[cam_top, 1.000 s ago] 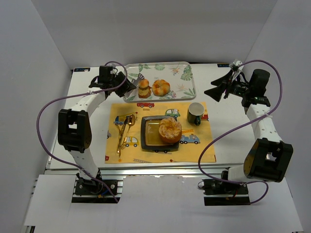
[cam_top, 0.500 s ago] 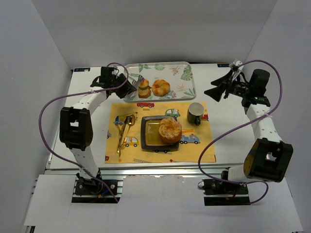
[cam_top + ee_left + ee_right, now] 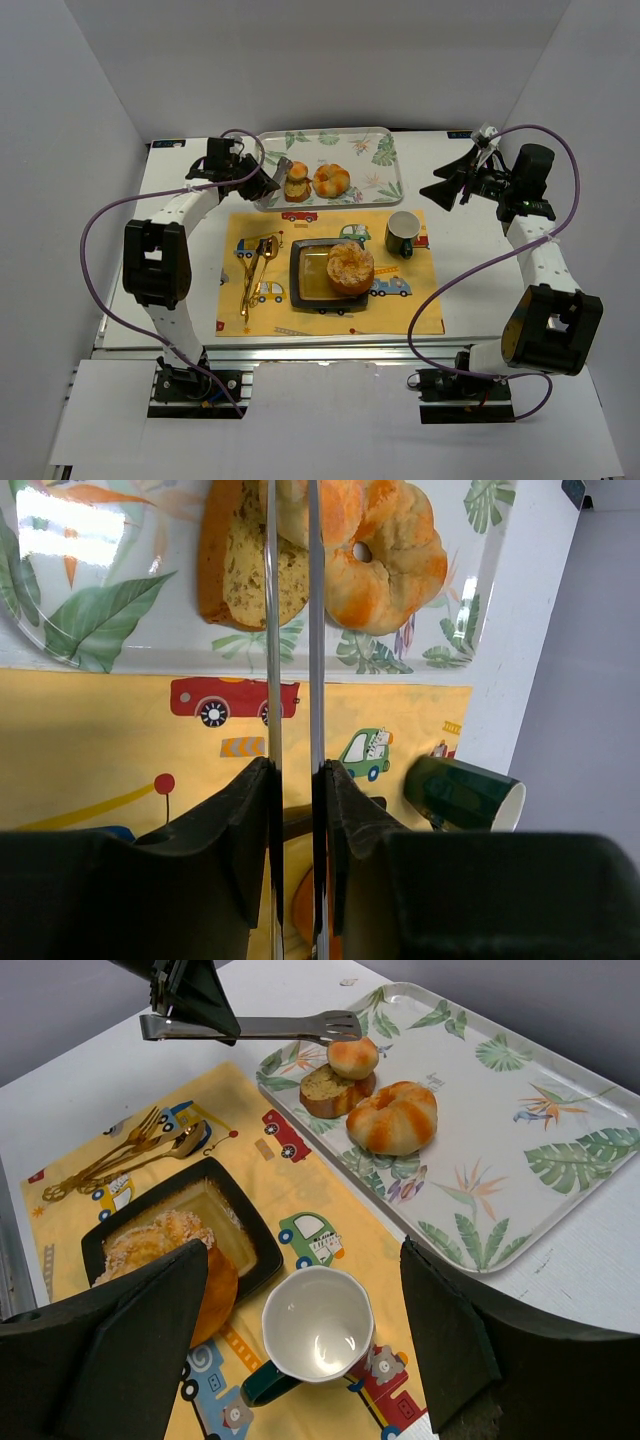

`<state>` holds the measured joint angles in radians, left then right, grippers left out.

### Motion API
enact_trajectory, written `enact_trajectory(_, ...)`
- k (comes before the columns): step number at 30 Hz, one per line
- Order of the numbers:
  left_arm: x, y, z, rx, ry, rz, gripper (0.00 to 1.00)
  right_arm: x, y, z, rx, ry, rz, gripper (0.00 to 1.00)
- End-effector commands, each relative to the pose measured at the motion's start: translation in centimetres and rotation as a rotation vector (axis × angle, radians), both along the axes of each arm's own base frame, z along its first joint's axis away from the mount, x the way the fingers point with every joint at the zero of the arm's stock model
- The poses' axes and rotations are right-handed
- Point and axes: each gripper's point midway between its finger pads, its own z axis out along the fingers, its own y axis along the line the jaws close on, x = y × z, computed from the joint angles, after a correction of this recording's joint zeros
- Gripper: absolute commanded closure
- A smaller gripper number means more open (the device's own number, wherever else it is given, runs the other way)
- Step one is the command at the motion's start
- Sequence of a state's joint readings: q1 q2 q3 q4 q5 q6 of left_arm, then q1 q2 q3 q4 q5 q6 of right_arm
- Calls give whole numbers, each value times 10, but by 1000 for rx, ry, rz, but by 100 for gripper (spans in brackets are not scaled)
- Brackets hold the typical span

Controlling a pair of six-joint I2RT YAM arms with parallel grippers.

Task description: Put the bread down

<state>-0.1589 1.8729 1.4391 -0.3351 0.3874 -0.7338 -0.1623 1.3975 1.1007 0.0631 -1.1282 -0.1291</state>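
Two bread items sit on the leaf-print tray point(image 3: 370, 150) at the far centre of the table. A roll-on-slice stack point(image 3: 296, 182) is at the tray's near-left part, and a round bun point(image 3: 332, 180) lies just to its right. Ref. the wrist views: the slice lies flat, crumb face up, with the roll on top; its long axis is unclear at this res. The round bun has no clear long axis, and its centre dimple faces up. A larger loaf point(image 3: 350, 267) rests in the black dish point(image 3: 298, 290) on the yellow placemat point(image 3: 420, 305).

L gripper point(image 3: 258, 180): clamped on the metal tongs point(image 3: 280, 171), with fingers point(image 3: 245, 810) pressing both tong arms from outside. The tongs' long axis runs from the gripper to the right, tips pointing at the stack. The tong arms are close together and approx. parallel. You cannot tell whether the tips touch the roll. The L arm reaches to the table's far left, wrist turned toward the tray.

R gripper point(image 3: 447, 182): spread wide and holding nothing, fingers point(image 3: 440, 1330) well apart. The R arm stands raised at far right, gripper pointing left, beside the tray's right end.

Green mug point(image 3: 403, 232): on the placemat, right of the dish. Gold cutlery point(image 3: 250, 270): left of the dish.
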Motion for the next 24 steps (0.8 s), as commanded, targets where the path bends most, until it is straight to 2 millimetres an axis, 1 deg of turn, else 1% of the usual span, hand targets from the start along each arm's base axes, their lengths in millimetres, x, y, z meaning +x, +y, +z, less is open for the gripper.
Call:
enact_trajectory(1, 5, -5, 32, -40, -81, -20, 84, -2, 2, 13, -3, -55, 10, 18)
enact_trajectory(2, 6, -4, 35, -43, -90, -17, 89, -2, 2, 13, -3, -55, 10, 18)
enact_trajectory(3, 8, -5, 39, -46, -105, -15, 96, -3, 2, 13, -2, -55, 11, 18)
enact_trajectory(5, 9, -5, 49, -52, -131, -10, 100, -3, 2, 14, -3, -56, 11, 18)
enact_trajectory(9, 15, -4, 72, -72, -197, -1, 100, -3, 2, 15, -4, -59, 10, 18)
enact_trajectory(10, 15, -4, 75, -78, -202, 4, 100, -4, 3, 15, -4, -61, 13, 18)
enact_trajectory(12, 15, -4, 89, -91, -237, 10, 100, -4, 2, 15, -4, -62, 12, 18)
enact_trajectory(14, 14, -4, 97, -101, -251, 17, 100, -5, 3, 15, -3, -60, 13, 18)
enact_trajectory(15, 11, -3, 106, -106, -269, 17, 100, -5, 3, 15, -3, -60, 13, 18)
enact_trajectory(17, 6, -3, 110, -111, -271, 12, 100, -6, 3, 15, -4, -61, 15, 18)
enact_trajectory(18, 0, -3, 117, -115, -281, 7, 100, -6, 3, 15, -5, -60, 15, 18)
enact_trajectory(19, -7, -4, 118, -117, -274, -4, 100, -6, 3, 15, -12, -70, 18, 18)
enact_trajectory(20, -17, -3, 110, -111, -249, -14, 100, -7, 3, 15, -15, -68, 17, 18)
enact_trajectory(21, -34, -1, 113, -100, -235, -24, 100, -7, 3, 15, -18, -70, 18, 18)
enact_trajectory(22, -45, 2, 109, -74, -226, -37, 100, -8, 3, 14, -21, -74, 20, 18)
enact_trajectory(23, -61, 4, 92, -58, -179, -43, 100, -9, 3, 14, -22, -73, 21, 18)
enact_trajectory(24, -83, 6, 98, -53, -175, -51, 100, -9, 3, 13, -23, -70, 21, 18)
